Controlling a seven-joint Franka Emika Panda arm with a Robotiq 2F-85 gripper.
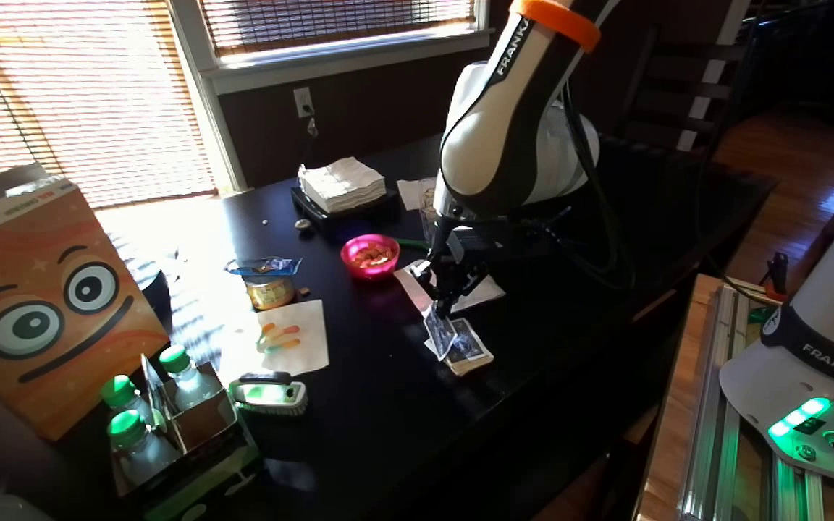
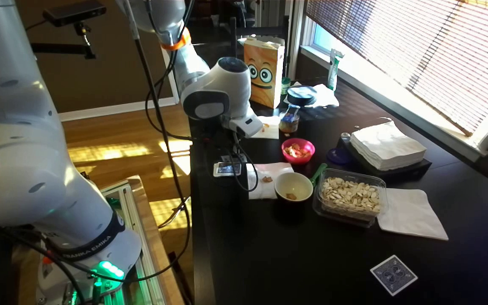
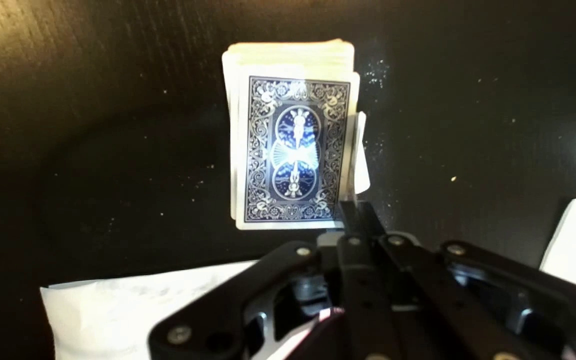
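The hand (image 3: 358, 214) was closed, pinching 1 tilted card (image 1: 440, 336) at the deck (image 3: 295, 150) on the worktop (image 1: 381, 398). Judged risks were 2 — a drop from thin grip, a skewed deck from snagging.

Napkins (image 2: 388, 142), a snack bowl (image 2: 298, 160) and window blinds (image 2: 417, 51) suggest a home dining area.

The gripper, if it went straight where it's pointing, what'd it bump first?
The card in its jaws probably meets the deck of cards, or maybe the table beside it. The gripper points down; depth is unclear, card and deck may be touching.
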